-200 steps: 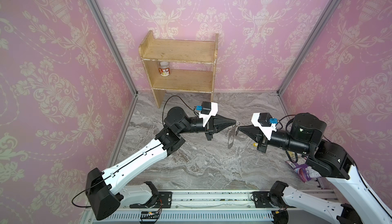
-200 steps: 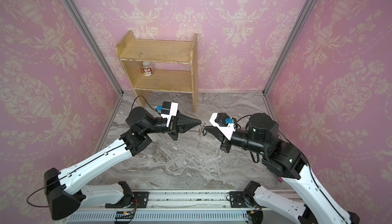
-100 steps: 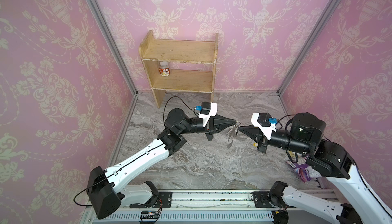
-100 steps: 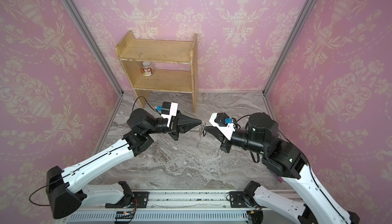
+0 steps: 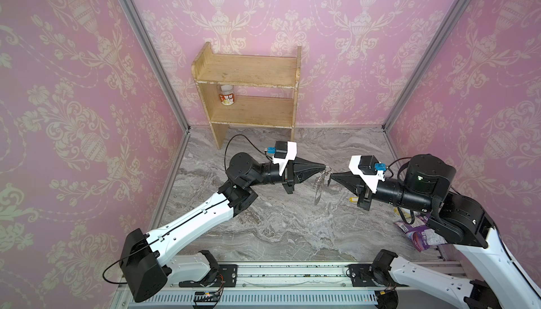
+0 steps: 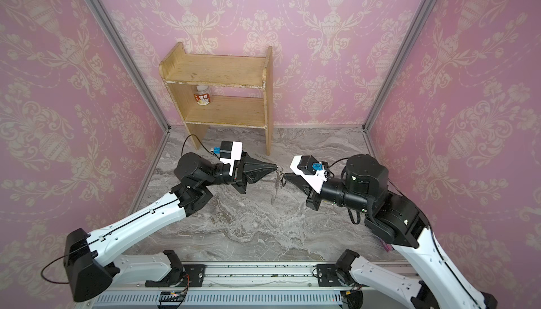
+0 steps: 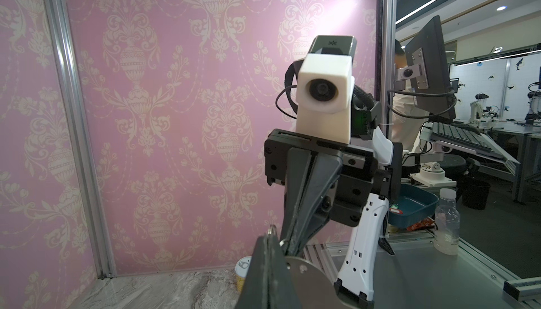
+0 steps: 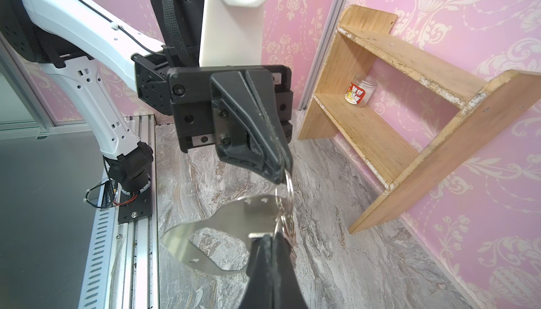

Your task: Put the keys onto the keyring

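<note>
One keyring (image 5: pixel 318 187): up in the air over the table, between the two gripper tips; hangs edge-on in both top views, the straight edge with the small rings on top and the rounded end down.
Rings (image 8: pixel 288 205): bunched along that straight edge, close to both tips.
Left gripper (image 5: pixel 323 168): jaws together, pinched on one ring at the top of the keyring; plain from the right wrist view.
Right gripper (image 5: pixel 329 179): jaws together, clamped on a small dark key beside the rings; tip just beside the left gripper's and pointing toward it.
Yellow key (image 5: pixel 353 200): only a small yellow bit showing on the table under the right gripper's body; rest hidden.
Table (image 5: pixel 278 234): grey marble pattern, beneath the hanging keyring.
Purple packet (image 5: pixel 415 233): on the table near its right edge, partly under the right arm.
Shelf (image 5: pixel 248 72): wooden, two levels, standing on the table against the back wall.
Jar (image 5: pixel 227 96): white lid, red label, on the lower level at its left end.
</note>
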`<state>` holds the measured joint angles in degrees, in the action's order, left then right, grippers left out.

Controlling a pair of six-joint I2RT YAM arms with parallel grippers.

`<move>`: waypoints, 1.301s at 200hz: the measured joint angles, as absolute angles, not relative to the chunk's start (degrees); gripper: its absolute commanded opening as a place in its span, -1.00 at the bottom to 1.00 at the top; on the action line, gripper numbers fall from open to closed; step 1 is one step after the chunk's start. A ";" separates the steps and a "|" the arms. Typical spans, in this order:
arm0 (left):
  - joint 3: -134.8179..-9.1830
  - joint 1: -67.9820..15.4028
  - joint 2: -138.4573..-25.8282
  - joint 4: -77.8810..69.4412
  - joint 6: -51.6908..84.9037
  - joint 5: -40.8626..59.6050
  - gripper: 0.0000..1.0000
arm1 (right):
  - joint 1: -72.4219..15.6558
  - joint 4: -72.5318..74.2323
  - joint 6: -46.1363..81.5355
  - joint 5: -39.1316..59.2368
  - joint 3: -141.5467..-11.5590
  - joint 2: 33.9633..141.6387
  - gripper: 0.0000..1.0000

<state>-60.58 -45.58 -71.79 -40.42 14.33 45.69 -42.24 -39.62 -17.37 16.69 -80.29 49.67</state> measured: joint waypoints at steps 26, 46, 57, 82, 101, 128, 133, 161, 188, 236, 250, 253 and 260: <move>-60.58 -45.58 -72.07 -42.30 14.83 45.54 -1.00 | -42.24 -38.61 -17.32 17.12 -80.25 49.80 -1.00; -60.58 -45.56 -72.27 -43.22 15.27 45.23 -1.00 | -42.22 -37.78 -16.88 17.15 -79.94 50.22 -1.00; -60.58 -45.56 -72.44 -43.68 15.57 45.06 -1.00 | -42.22 -37.50 -16.62 17.17 -79.90 50.39 -1.00; -60.58 -45.56 -72.44 -43.77 15.62 44.80 -1.00 | -42.22 -37.28 -16.29 17.15 -79.88 50.65 -1.00; -60.55 -45.56 -72.44 -43.77 15.62 44.66 -1.00 | -42.22 -37.23 -16.25 17.12 -79.88 50.78 -1.00; -60.34 -45.56 -72.44 -44.27 15.62 44.62 -1.00 | -42.24 -37.12 -15.73 17.10 -79.88 50.96 -0.82; -60.25 -45.56 -72.47 -44.47 15.62 44.60 -1.00 | -42.22 -37.15 -15.53 17.10 -79.88 51.05 -0.76; -60.14 -45.54 -72.42 -45.78 15.59 44.36 -1.00 | -42.22 -38.83 -14.74 16.86 -79.88 51.53 -0.46; -60.14 -45.54 -72.34 -45.69 15.57 44.36 -1.00 | -41.95 -38.98 -14.63 16.62 -79.88 51.11 -0.43; -59.66 -45.50 -71.61 -45.06 15.11 44.23 -1.00 | -41.32 -37.17 -12.99 17.06 -79.88 49.28 -0.34; -59.61 -45.50 -71.57 -44.93 14.92 44.21 -1.00 | -41.32 -36.47 -12.23 17.32 -79.88 49.23 -0.34; -59.61 -45.50 -71.57 -44.93 14.90 44.23 -1.00 | -41.32 -36.34 -12.12 17.37 -79.88 49.23 -0.34; -59.61 -45.50 -71.57 -44.88 14.85 44.23 -1.00 | -41.32 -36.01 -11.79 17.65 -79.88 49.23 -0.34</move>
<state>-59.61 -45.50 -71.57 -44.88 14.85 44.23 -41.32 -36.01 -11.79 17.65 -79.88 49.23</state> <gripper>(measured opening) 0.039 0.328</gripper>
